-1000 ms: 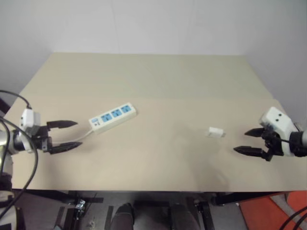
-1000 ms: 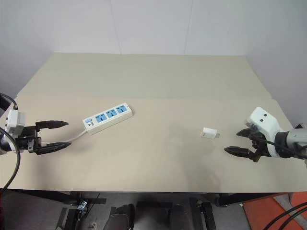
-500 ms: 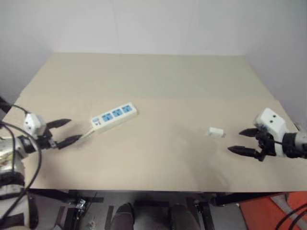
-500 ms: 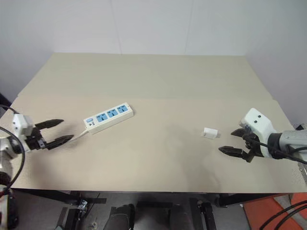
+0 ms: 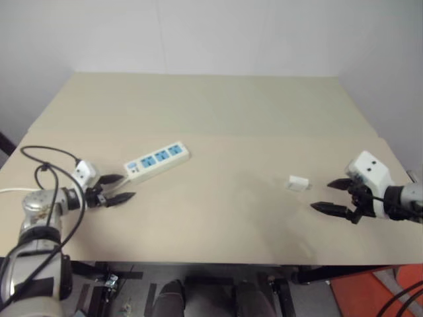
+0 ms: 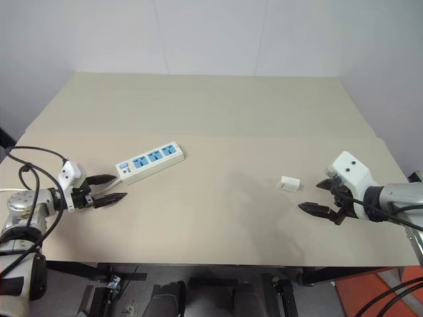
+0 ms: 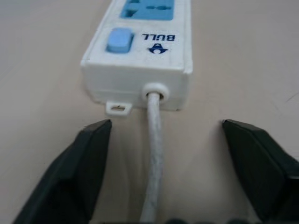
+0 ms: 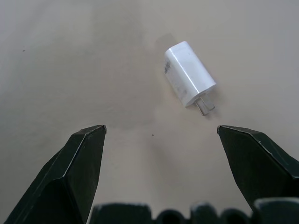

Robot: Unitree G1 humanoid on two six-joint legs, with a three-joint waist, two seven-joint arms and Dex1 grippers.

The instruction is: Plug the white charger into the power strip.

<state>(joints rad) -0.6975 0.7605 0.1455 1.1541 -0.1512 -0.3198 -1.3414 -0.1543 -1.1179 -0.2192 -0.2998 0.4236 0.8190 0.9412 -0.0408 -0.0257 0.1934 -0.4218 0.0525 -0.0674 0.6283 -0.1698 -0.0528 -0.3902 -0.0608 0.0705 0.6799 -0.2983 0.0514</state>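
The power strip (image 5: 157,160), a white bar with three blue sockets, lies on the left part of the table. Its switch end and white cord (image 7: 153,154) point at my left gripper (image 5: 127,187). That gripper is low over the table and open, one finger on each side of the cord just short of the strip's end, touching neither. The white charger (image 8: 189,73) lies on its side right of centre, prongs toward the table's right edge. My right gripper (image 6: 309,196) hovers a short way to its right, wide open and pointing at it.
The beige table (image 5: 218,112) has bare surface behind and between the two objects. Its front edge runs close below both grippers. A dark cable (image 6: 33,165) loops over my left forearm.
My left gripper dropped and slid toward the strip's switch end, now straddling the cord, and its fingers stand a little narrower. The right gripper has barely shifted.
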